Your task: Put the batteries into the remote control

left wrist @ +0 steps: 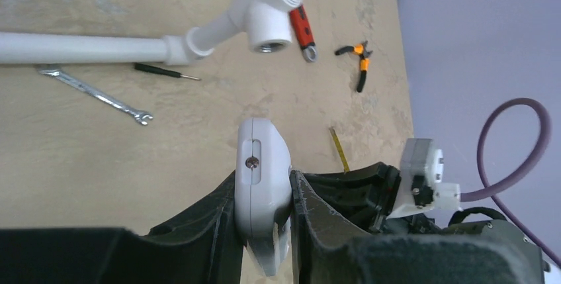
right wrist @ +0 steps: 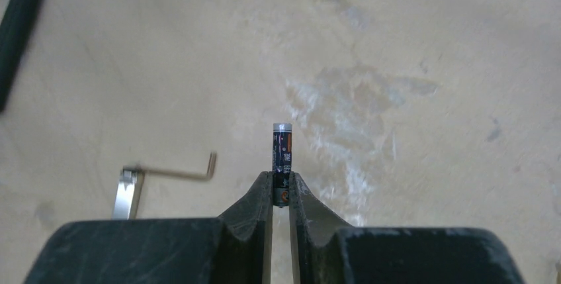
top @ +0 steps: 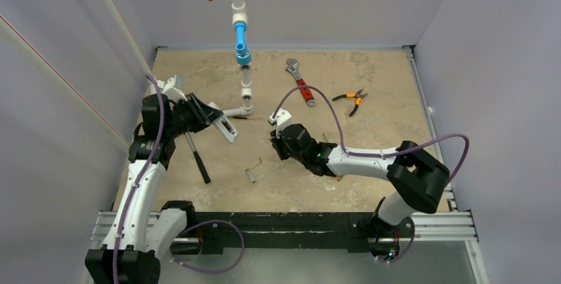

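Observation:
My left gripper (top: 213,117) is shut on the white remote control (top: 223,126) and holds it above the table at the left. In the left wrist view the remote (left wrist: 261,165) stands edge-on between the fingers of the left gripper (left wrist: 263,188), with a small screw showing in a slot on its end. My right gripper (top: 276,140) is near the table's middle, apart from the remote. In the right wrist view the right gripper (right wrist: 281,181) is shut on the lower end of a dark battery (right wrist: 282,151) that sticks out past the fingertips, above the bare table.
A white pipe assembly (top: 245,92) stands behind the remote. A red-handled wrench (top: 302,85) and orange pliers (top: 351,100) lie at the back right. A black-handled tool (top: 198,158) and a hex key (top: 254,168) lie near the front. A thin spanner (left wrist: 99,95) and a small screwdriver (left wrist: 165,71) lie by the pipe.

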